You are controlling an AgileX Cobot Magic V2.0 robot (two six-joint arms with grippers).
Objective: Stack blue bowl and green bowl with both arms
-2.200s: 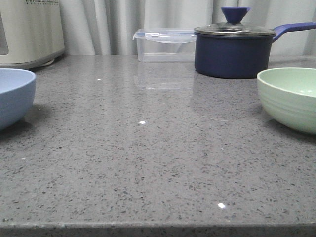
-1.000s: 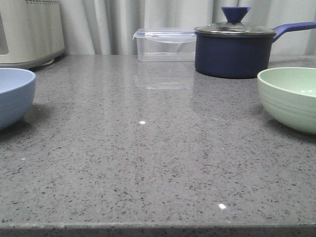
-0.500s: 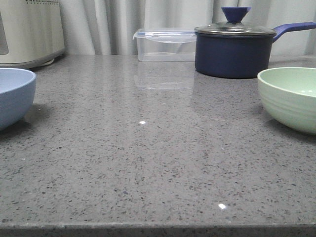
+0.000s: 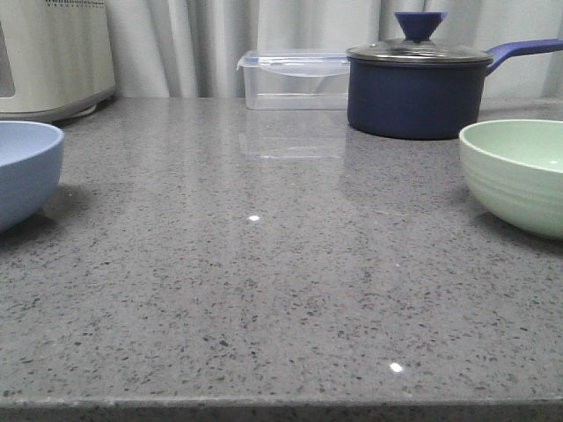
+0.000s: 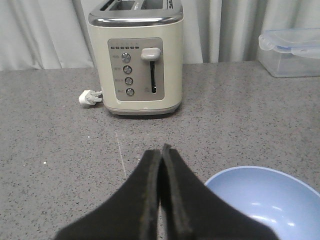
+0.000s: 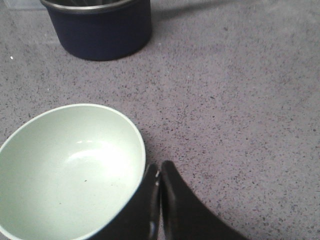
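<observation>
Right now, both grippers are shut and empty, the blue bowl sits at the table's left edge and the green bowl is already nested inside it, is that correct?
Not quite: the bowls are not stacked. The front view shows the blue bowl at the table's left edge and the green bowl apart at the right, both empty. The rest holds: the left gripper and right gripper are shut on nothing.

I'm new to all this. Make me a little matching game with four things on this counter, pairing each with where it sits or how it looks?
Things:
1. blue bowl
2. green bowl
3. saucepan
4. clear container

Descriptions:
A. at the back, lid with a knob on top
B. at the counter's right edge, empty
C. see-through, against the curtain
D. at the counter's left edge

Pairs: 1-D, 2-B, 3-A, 4-C
</observation>
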